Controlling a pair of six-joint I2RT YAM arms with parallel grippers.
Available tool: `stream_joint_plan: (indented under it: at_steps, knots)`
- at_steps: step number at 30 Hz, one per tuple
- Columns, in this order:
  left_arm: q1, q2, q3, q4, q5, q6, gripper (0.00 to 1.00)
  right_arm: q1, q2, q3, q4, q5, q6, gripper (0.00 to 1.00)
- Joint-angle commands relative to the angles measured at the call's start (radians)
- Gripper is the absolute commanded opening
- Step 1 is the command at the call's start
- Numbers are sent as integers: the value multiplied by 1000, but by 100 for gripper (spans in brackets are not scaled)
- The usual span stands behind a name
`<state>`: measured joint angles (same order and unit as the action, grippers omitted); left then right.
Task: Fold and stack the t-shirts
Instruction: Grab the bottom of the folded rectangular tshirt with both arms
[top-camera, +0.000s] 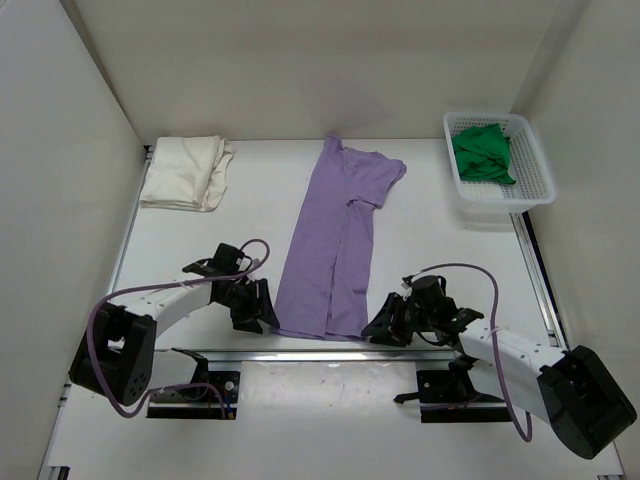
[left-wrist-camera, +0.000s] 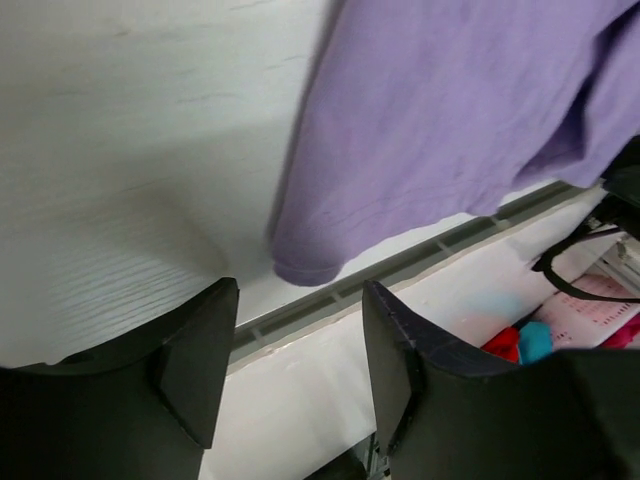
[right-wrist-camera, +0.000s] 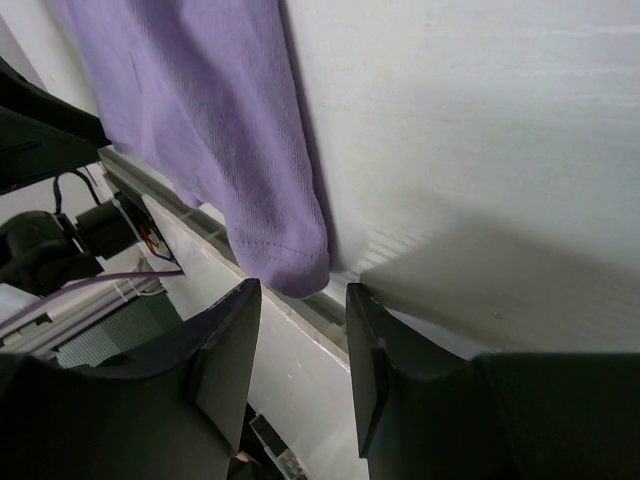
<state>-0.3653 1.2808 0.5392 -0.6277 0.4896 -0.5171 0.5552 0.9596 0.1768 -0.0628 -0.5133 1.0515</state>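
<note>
L claw (left-wrist-camera: 298, 290) parted, empty; R claw (right-wrist-camera: 302, 288) parted narrower, empty too. Just ahead of both: soft knit lavender shirt (top-camera: 335, 240), laid flat as long strip, rounded hem corners at grooved table edge (left-wrist-camera: 400, 262). Smooth white tabletop (top-camera: 440, 250) outboard of each claw. Far ahead-L of L claw: cream shirt (top-camera: 185, 172), folded. Far ahead-R of R claw: green shirt (top-camera: 483, 153) bunched in lattice basket (top-camera: 540, 170).

Overhead view of a white table (top-camera: 440, 250) with pale walls on three sides. At the middle, a lavender-purple t-shirt (top-camera: 335, 245), folded lengthwise into a long strip, collar towards the far edge, hem at the near edge, one short sleeve out to the right. At the far left, a cream-white t-shirt (top-camera: 185, 172), folded into a flat rectangle. At the far right, a white lattice basket (top-camera: 535, 165) with a bright green t-shirt (top-camera: 482, 153) bunched inside. Low at the near edge, the left gripper (top-camera: 262, 310) just beside the hem's left corner and the right gripper (top-camera: 378, 325) just beside its right corner; contact impossible to tell.
</note>
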Motion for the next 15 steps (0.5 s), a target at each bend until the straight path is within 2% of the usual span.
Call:
stream_joint_plan:
  at_steps: [1,6,9,13,15]
  knots:
    - [11,-26,11,63,56,-21,64,-9,22,-17,85,5,41,37]
    - [-12,29,27,77,3,-23,62,29,80,9,92,36,47,31]
    - [-30,49,15,92,-9,-31,56,34,105,9,129,27,64,24]
    - [-29,40,-8,120,4,-38,45,52,105,6,130,42,76,16]
    - [-44,52,-16,134,12,-46,35,63,103,-6,139,45,87,9]
